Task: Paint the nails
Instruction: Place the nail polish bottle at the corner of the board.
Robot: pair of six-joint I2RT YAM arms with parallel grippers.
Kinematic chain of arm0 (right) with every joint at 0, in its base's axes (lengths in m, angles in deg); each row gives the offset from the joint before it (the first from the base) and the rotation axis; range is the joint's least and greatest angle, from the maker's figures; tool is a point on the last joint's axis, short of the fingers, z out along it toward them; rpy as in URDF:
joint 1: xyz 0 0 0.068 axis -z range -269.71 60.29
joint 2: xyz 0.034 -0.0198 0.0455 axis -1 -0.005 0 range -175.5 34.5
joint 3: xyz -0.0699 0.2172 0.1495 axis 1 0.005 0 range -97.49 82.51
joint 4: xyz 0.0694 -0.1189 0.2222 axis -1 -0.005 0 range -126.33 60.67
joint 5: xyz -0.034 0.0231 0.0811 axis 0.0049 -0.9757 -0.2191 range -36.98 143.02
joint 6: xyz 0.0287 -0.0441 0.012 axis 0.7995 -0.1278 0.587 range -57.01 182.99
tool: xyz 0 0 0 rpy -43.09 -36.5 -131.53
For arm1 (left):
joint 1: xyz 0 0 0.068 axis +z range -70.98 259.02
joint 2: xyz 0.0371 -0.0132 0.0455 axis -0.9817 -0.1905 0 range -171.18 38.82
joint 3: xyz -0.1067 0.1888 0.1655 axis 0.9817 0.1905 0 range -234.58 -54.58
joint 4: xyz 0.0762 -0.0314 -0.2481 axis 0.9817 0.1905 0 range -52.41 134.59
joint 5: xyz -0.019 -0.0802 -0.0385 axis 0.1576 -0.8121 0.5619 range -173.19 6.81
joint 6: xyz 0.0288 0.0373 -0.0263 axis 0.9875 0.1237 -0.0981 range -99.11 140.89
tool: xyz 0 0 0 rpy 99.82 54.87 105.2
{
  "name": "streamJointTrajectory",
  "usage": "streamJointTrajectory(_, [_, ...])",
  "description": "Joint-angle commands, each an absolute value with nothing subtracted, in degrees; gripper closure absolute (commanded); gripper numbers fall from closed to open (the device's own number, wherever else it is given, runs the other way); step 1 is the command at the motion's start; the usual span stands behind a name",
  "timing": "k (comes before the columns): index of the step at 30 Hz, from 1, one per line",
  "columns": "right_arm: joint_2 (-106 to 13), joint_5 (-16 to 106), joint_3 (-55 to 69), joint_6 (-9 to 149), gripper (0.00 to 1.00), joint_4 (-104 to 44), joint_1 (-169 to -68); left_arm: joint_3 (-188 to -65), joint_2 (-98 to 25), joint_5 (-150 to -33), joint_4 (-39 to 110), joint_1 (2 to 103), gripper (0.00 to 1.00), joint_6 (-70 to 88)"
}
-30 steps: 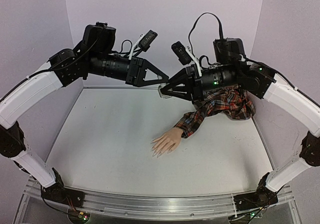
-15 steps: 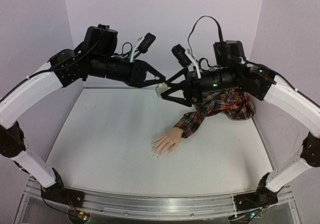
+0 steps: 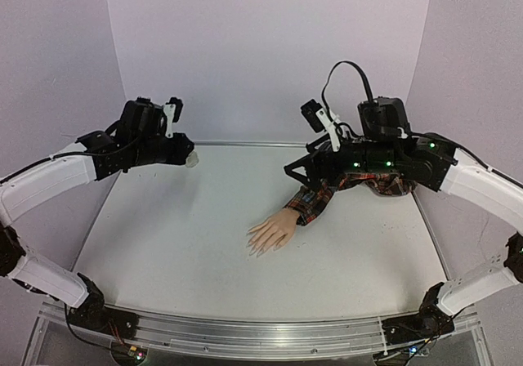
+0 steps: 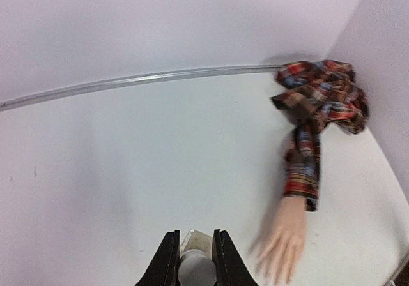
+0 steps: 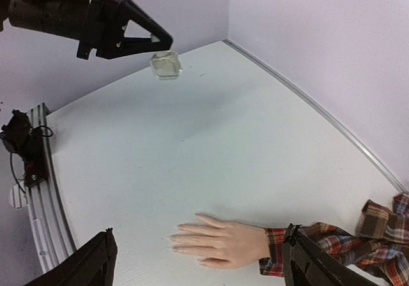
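The mannequin hand point(image 3: 270, 232) lies palm down mid-table, its red plaid sleeve point(image 3: 327, 191) running back right. Its nails point(image 5: 176, 238) are tiny pale tips, blurred in the left wrist view, where the hand point(image 4: 283, 236) is at lower right. My left gripper point(image 3: 189, 159) hangs at the left, well away from the hand, shut on a small clear bottle point(image 5: 166, 66). That bottle point(image 4: 194, 242) pokes out past the fingertips, its pale cap between the jaws. My right gripper point(image 3: 296, 168) hovers above the sleeve cuff, open and holding nothing. In its own view the right gripper point(image 5: 199, 230) spans the hand point(image 5: 223, 241).
Pale walls close the table point(image 3: 188, 243) at the back and both sides, with a metal strip point(image 4: 160, 77) along the back edge. The sleeve bunches in the back right corner point(image 4: 323, 91). An aluminium rail point(image 3: 245, 333) with the arm bases runs along the near edge.
The two grippers met at the bottle above mid-table. The right gripper opened and pulled back right; the left arm swung left and lower, carrying the bottle.
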State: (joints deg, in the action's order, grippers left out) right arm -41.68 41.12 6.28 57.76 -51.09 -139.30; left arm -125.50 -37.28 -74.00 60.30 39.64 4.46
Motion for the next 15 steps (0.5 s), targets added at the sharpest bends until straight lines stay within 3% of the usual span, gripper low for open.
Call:
streamJointTrajectory(1, [-35.31, 50.10, 9.72, 59.69, 0.06, -46.53, -139.14, -115.30, -34.51, -69.12, 45.81, 49.63, 1.00, 2.27])
streamJointTrajectory(15, [-24.15, 55.23, 17.26, 57.88, 0.02, -46.35, -138.36, -102.24, -44.56, -68.29, 24.15, 68.37, 1.00, -1.54])
